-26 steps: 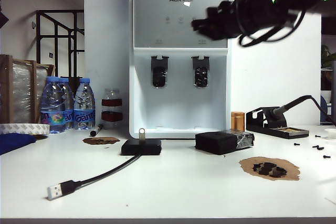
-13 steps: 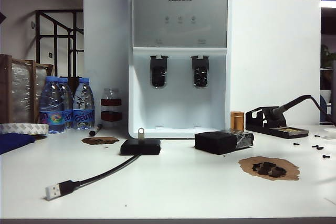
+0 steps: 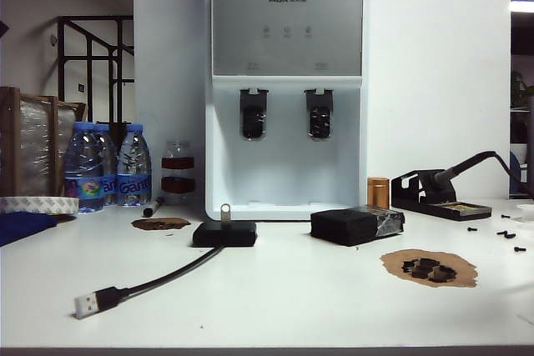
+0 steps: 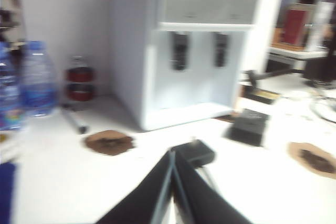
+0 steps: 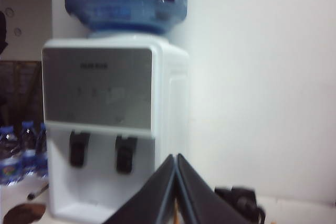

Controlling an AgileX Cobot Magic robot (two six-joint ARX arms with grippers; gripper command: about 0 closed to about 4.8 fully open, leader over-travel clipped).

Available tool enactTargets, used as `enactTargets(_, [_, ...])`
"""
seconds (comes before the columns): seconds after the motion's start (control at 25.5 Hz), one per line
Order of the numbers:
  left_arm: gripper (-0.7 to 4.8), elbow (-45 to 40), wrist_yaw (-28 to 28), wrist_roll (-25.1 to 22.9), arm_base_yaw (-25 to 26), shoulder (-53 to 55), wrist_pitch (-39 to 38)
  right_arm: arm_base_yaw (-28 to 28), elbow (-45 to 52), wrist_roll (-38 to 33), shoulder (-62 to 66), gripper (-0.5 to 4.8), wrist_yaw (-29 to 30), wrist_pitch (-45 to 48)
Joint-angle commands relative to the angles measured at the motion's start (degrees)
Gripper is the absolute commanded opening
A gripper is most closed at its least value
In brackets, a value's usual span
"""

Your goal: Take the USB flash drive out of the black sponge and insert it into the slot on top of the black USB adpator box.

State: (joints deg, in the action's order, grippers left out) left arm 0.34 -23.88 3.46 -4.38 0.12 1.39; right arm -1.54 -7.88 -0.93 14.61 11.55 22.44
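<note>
The black USB adpator box (image 3: 224, 233) lies flat on the white table in front of the water dispenser. The silver USB flash drive (image 3: 224, 209) stands upright out of its top and covers the slot. The black sponge (image 3: 356, 224), taped at one end, sits to the right of the box. Neither gripper shows in the exterior view. My left gripper (image 4: 172, 153) is shut and empty, raised above the table on the near side of the box (image 4: 195, 152), with the sponge (image 4: 251, 126) further off. My right gripper (image 5: 176, 156) is shut and empty, held high and facing the dispenser.
The water dispenser (image 3: 286, 93) stands behind the box. Water bottles (image 3: 104, 164) are at the back left and a soldering stand (image 3: 438, 193) at the back right. The box's cable ends in a silver plug (image 3: 88, 303). Black foam scraps (image 3: 428, 268) lie on a brown patch.
The dark arm at the top right of the exterior view has drawn up and away and is gone from that view. The box, drive and sponge have not moved.
</note>
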Motion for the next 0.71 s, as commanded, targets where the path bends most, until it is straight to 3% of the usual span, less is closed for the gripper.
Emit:
enactTargets(0.04, [-0.05, -0.02, 17.44, -0.68, -16.15, -0.04, -2.97, 0.02, 4.13, -2.27, -1.75, -0.02, -5.38, -0.46])
enactTargets(0.16, [-0.05, -0.04, 26.69, -5.64, -24.2, -0.04, -5.49, 0.04, 8.02, -3.58, -2.58, -0.02, -6.67, 3.15])
enactTargets(0.31, [-0.05, -0.04, 35.5, -7.8, -29.9, -0.04, -9.16, 0.04, 8.11, -3.67, -6.16, -0.02, -6.69, -2.64])
enactTargets(0.55, [-0.05, -0.04, 36.52, -8.94, -27.17, -0.04, -10.12, 0.07, 8.11, -3.17, -14.27, -0.02, -9.09, -10.25])
enactTargets(0.71, [-0.05, -0.04, 34.62, -11.19, -20.85, -0.07, -10.34, 0.07, 8.11, -3.19, -14.47, -0.01, -8.55, -13.88])
